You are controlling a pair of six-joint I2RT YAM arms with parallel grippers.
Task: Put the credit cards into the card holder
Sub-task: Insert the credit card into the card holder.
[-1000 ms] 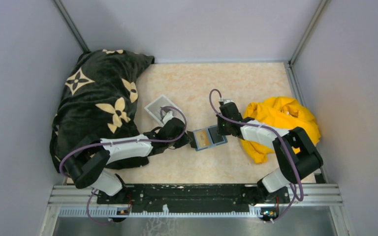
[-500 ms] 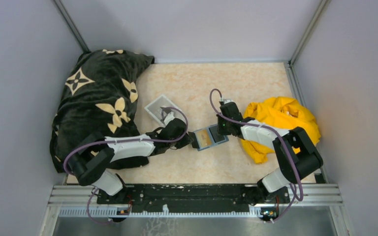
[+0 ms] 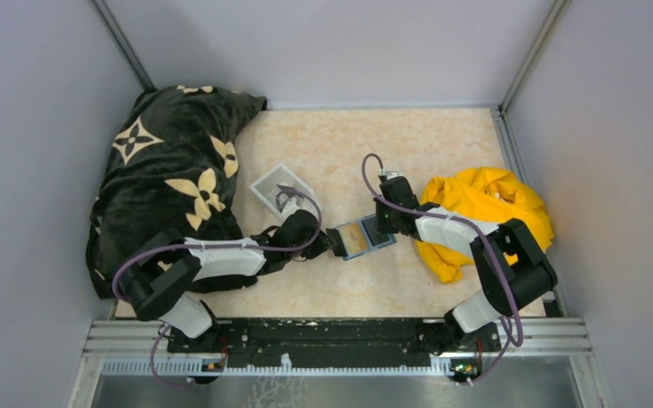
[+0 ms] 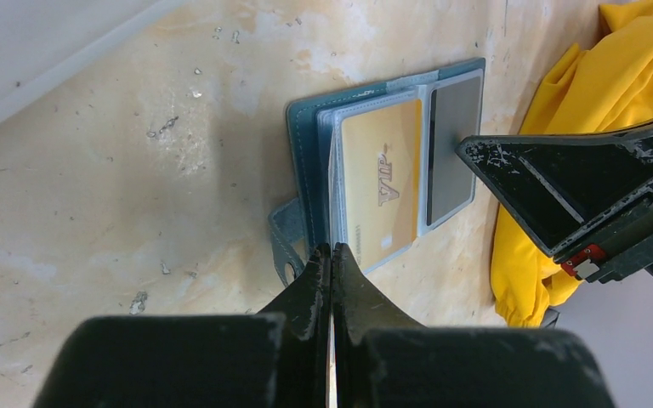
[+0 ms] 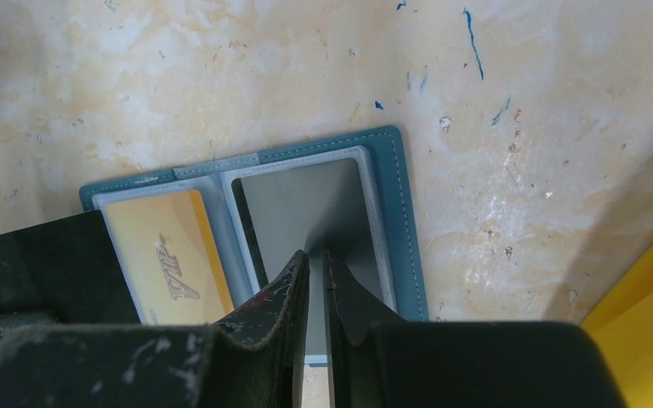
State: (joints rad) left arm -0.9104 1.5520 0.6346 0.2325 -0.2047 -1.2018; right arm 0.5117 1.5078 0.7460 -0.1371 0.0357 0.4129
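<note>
Pale marbled table between grey walls is what we look down on, with a black blanket patterned in tan flowers heaped at the left and a yellow cloth bunched at the right. Near the middle, between the two arms, we see the teal card holder lying open like a book. A yellow card sits in its left pocket and a grey card in its right. We find the left gripper at the holder's left edge, fingers pressed tight together on a clear leaf that runs into their tips. The right gripper comes down on the grey card with only a thin slit between its fingers; we cannot tell whether it pinches anything. A small clear-white tray sits just behind the left gripper, beside the blanket.
</note>
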